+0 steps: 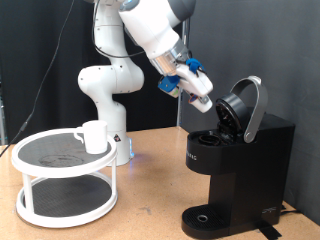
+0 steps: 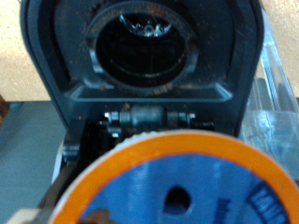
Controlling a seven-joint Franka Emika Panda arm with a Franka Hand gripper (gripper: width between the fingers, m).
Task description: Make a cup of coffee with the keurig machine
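black curtain is hanging behind a wooden table (image 1: 150, 215), where the keurig machine (image 1: 238, 170) is standing at the exterior view's right. its body is boxy and matte black, with its long axis going upright, and its rounded lid (image 1: 246, 108) is tilting open, upward and toward the exterior view's right, so the dark round chamber is facing up-left toward the arm. the gripper (image 1: 203, 101) is hovering just beside this opening, pointing down toward it, and its fingers are grasping a small white pod (image 1: 201, 98). in the wrist view the pod (image 2: 177, 182) is showing a round blue top with an orange rim, blurred, and the open pod holder is filling the picture behind it. the cup (image 1: 94, 136), smooth white ceramic and upright, is sitting well apart on the top tier of a round white rack (image 1: 30, 200) with dark mesh, at the exterior view's left.
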